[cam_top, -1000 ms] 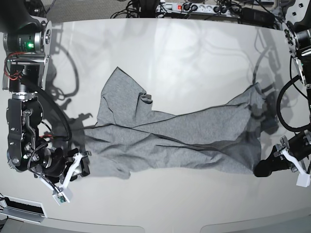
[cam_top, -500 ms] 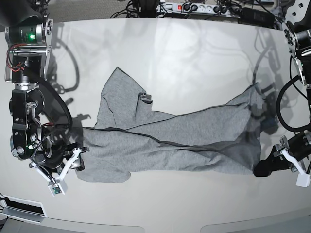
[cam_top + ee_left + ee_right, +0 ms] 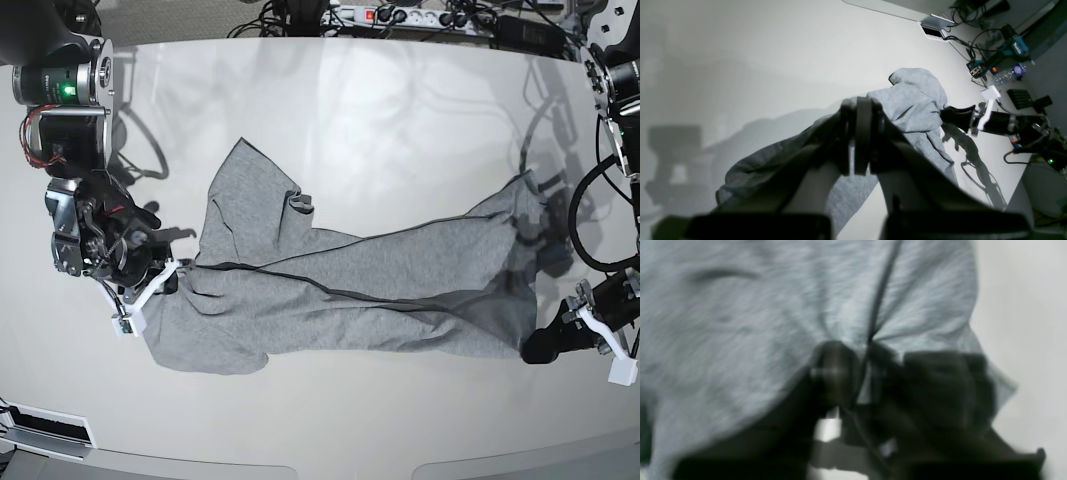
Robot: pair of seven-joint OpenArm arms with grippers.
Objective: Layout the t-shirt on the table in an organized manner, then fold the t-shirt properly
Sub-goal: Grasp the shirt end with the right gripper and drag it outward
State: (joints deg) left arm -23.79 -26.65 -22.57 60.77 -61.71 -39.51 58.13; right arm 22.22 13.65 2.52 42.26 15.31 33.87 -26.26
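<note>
The heather-grey t-shirt [image 3: 340,285] lies plain side up, stretched in wrinkles across the middle of the white table [image 3: 400,100]; no lettering shows. My right gripper [image 3: 172,277], at the left of the base view, is closing on the shirt's left edge; the right wrist view shows its fingers [image 3: 836,370] around a fold of cloth [image 3: 740,306]. My left gripper [image 3: 530,348], at the right of the base view, is shut on the shirt's lower right corner. In the left wrist view its closed gripper [image 3: 858,113] holds the cloth [image 3: 917,96], with the right gripper [image 3: 948,115] at the far end.
A power strip and cables [image 3: 400,15] line the far table edge. A vented slot [image 3: 45,428] sits at the front left corner. A cordless drill and bottles [image 3: 1010,46] lie beyond the table. The shirt's sleeve [image 3: 250,185] points toward the far left.
My right gripper has moved away from the front edge toward the far side and down to the shirt's left edge. The left arm has stayed put.
</note>
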